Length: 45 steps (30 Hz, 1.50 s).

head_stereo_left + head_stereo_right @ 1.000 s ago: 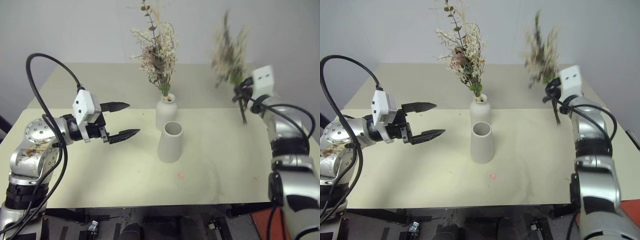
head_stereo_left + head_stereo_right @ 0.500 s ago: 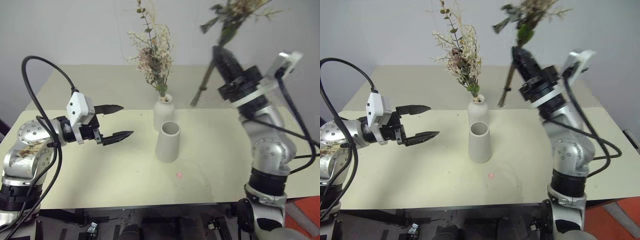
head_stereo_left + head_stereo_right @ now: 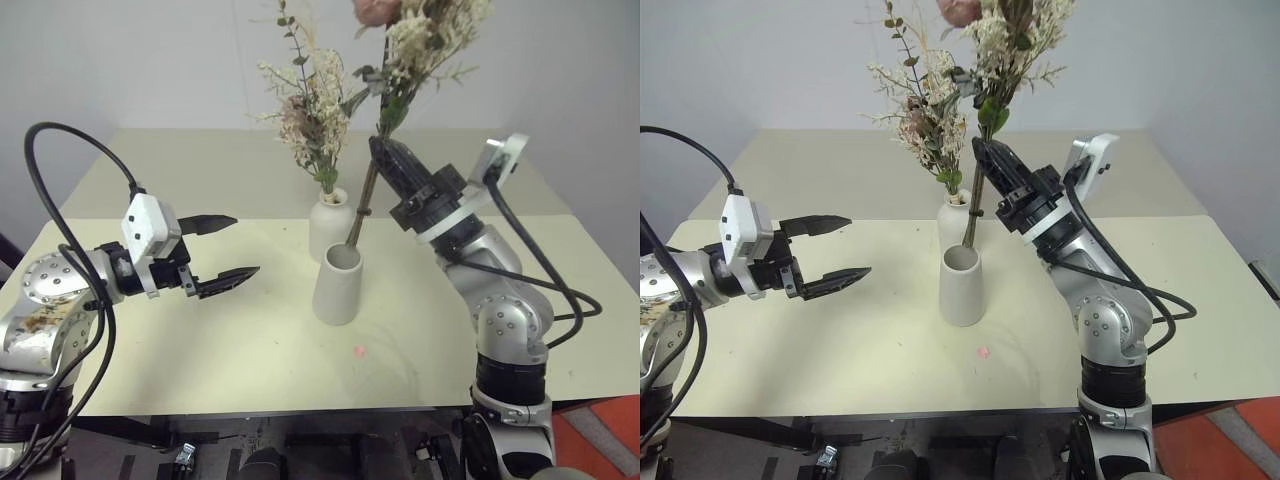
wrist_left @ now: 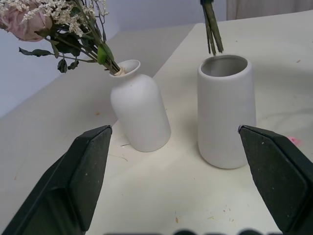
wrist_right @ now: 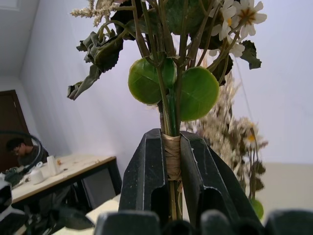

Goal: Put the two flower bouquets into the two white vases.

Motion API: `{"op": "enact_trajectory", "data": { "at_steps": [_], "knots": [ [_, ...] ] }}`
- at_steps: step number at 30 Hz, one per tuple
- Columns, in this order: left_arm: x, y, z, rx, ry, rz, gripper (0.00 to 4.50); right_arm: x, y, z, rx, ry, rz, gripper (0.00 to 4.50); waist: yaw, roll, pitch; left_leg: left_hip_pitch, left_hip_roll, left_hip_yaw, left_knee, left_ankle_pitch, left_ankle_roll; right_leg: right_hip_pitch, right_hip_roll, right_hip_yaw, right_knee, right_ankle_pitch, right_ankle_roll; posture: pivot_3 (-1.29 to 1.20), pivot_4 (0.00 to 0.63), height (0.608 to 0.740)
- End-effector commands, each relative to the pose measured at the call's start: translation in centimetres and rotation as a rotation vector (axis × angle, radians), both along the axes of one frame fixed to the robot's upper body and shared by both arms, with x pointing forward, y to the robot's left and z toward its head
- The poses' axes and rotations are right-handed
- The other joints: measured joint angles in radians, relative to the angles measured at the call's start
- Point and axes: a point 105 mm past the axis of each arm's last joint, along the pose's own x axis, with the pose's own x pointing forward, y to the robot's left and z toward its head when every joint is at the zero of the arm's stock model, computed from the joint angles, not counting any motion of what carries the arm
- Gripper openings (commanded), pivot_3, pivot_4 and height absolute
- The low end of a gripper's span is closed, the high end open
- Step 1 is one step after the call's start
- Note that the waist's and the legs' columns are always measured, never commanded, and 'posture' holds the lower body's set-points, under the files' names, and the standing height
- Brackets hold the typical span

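A: Since a second ago the right claw (image 3: 385, 152) has swung in from the right edge of the cream bench (image 3: 200, 340) to just above and right of the vases, carrying its bunch along and tipping the stems down toward them.

B: What is it holding?

A: A dried bouquet with a pink bloom, cream sprigs and round green leaves (image 3: 415, 40). Both black fingers (image 5: 146, 181) are clamped on the twine-bound part of the stems, as the right wrist view shows.

B: Are the stems in a vase yet?

A: Their brown tips hang right at the mouth of the wide-mouthed tapered white ceramic vase (image 3: 337, 285). In the left wrist view they stop at the rim, and I cannot tell whether they dip below it. The vase's inside looks bare.

B: And the other vase?

A: The bottle-shaped white vase with a narrow neck (image 3: 330, 222) stands just behind the wide one, near it but apart. It already holds the other dried bouquet of pale pink blooms and feathery cream sprigs (image 3: 312, 110), standing upright from its neck.

B: The left side?

A: The left claw (image 3: 228, 248) hovers over the bench, left of the vases and well apart from them, its fingers spread wide with nothing between them.
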Motion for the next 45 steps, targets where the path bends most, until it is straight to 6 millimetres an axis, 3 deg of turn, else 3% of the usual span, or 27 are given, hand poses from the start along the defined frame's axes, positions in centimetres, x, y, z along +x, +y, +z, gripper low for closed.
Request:
{"op": "enact_trajectory", "data": {
  "at_steps": [1,8,20,21,29,37,41,45],
  "knots": [
    [-0.3,-0.1,1.2,0.008,-0.057,-0.001,4.5,-1.0,0.5,0.5,-0.003,-0.044,0.002,0.21,-0.001,0.0,0.0,0.0,0.0,0.0,0.0,0.0,0.0,0.0,0.0,0.0,0.0,0.0,0.0,0.0,0.15,0.74],
    [-0.1,-0.3,1.1,0.013,-0.057,-0.005,4.5,-0.4,1.2,-1.4,-0.037,-0.021,-0.013,0.21,-0.001,0.0,0.0,0.0,0.0,0.0,0.0,0.0,0.0,0.0,0.0,0.0,0.0,0.0,0.0,0.0,0.15,0.74],
    [0.0,-0.1,1.0,0.02,-0.059,-0.001,4.5,-2.7,1.6,-4.1,-0.083,-0.031,0.083,4.36,0.0,0.0,0.0,0.0,0.0,0.0,0.0,0.0,0.0,0.0,0.0,0.0,0.0,0.0,0.0,0.0,0.15,0.74],
    [0.0,-0.1,0.9,0.02,-0.059,-0.002,4.5,-2.8,1.5,-4.2,-0.089,-0.033,0.074,4.47,0.0,0.0,0.0,0.0,0.0,0.0,0.0,0.0,0.0,0.0,0.001,0.0,-0.001,0.0,0.0,0.0,0.15,0.74],
    [0.5,-0.3,0.8,0.018,-0.066,-0.016,4.5,-3.8,1.4,-4.8,-0.132,-0.068,0.106,4.47,0.0,0.0,0.0,0.001,0.0,0.001,0.0,0.0,0.0,0.0,0.001,0.0,-0.001,0.0,0.0,0.0,0.15,0.74],
    [0.8,-0.5,0.6,0.009,-0.074,-0.024,4.5,-4.4,1.9,-7.1,-0.299,-0.081,0.125,4.47,0.0,0.0,0.0,0.001,0.001,0.001,0.0,0.0,0.0,0.001,0.001,0.0,-0.001,0.0,0.0,0.0,0.15,0.74],
    [1.0,-0.5,0.5,-0.001,-0.076,-0.017,4.5,-2.6,0.7,-7.7,-0.399,-0.066,0.007,4.47,0.001,0.0,0.0,0.001,0.0,0.001,0.0,0.0,0.0,0.001,0.001,0.0,-0.001,0.0,0.0,0.0,0.15,0.74],
    [0.9,-0.5,0.5,0.004,-0.071,-0.019,4.5,-2.7,-2.0,-7.2,-0.512,-0.092,-0.018,4.47,0.004,0.0,0.0,0.001,0.0,0.002,0.0,0.0,0.0,0.001,0.001,0.0,-0.001,0.0,0.0,0.0,0.15,0.74]
  ]
}}
